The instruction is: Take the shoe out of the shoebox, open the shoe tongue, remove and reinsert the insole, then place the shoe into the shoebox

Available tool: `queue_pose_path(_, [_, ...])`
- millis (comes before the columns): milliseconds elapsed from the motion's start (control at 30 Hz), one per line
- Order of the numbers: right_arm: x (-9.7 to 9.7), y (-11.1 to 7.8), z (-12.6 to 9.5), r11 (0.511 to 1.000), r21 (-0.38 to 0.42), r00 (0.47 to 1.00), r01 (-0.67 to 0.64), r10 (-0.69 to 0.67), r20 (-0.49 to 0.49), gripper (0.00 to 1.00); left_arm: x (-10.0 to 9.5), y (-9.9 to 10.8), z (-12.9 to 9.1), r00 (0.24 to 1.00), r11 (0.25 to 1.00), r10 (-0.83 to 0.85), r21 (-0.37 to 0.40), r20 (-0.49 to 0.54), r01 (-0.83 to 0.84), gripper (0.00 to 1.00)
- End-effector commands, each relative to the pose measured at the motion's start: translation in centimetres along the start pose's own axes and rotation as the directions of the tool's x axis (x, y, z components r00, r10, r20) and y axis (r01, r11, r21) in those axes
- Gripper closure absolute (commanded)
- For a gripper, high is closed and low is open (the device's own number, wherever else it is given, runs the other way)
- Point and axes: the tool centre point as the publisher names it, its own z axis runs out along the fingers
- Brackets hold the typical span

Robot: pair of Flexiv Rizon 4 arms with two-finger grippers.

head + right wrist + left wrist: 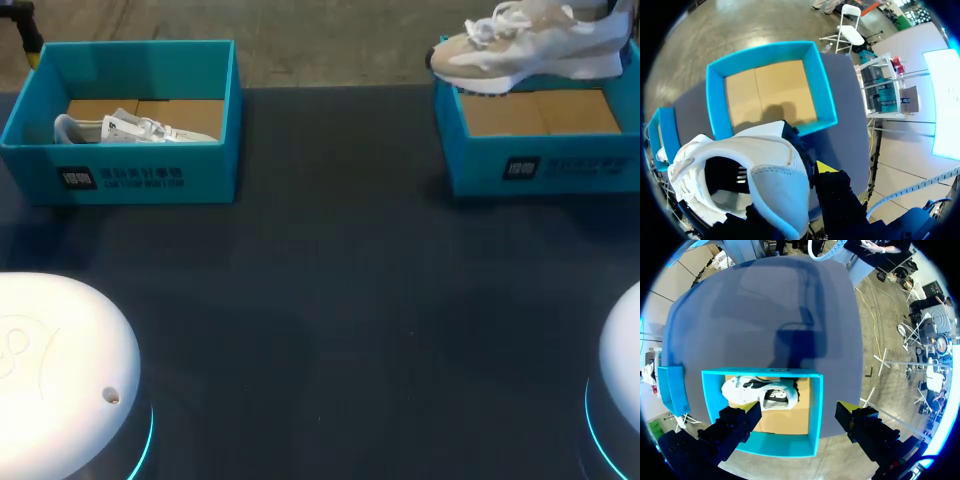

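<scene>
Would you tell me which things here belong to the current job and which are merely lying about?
Job: beige and white lace-up sneaker, held aloft; empty teal cardboard shoebox beneath it.
Lying about: second teal cardboard shoebox; white and grey shoe lying inside it.

Robot lab or test cell. Evidence:
- Dark matte table [330, 300] with two white rounded arm bases at its near edge, left base [60, 370] and right base [622, 370], each ringed below with cyan light.
- Staged, mirrored layout: left shoebox [130, 180] and right shoebox [540, 165], matching teal, lidless, cardboard floors.
- White shoe [130, 128] lies in the left one. Beige shoe [530, 45] is up above the right one.
</scene>
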Motion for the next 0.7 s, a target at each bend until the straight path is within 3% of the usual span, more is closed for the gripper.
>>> queue_pose_path(33, [-0.31, -3.00, 0.08, 0.986, -0.168, 1.000, -0.003, 0.002, -0.007, 1.00, 0.04, -0.15, -0.04, 1.000, 1.000, 0.001, -0.002, -0.002, -0.001, 0.00])
queue_pose_path(700, [-0.31, -2.97, 0.06, 0.985, -0.171, 1.000, 0.003, -0.005, -0.014, 1.00, 0.04, -0.15, -0.04, 1.000, 1.000, 0.001, -0.002, -0.002, -0.001, 0.00])
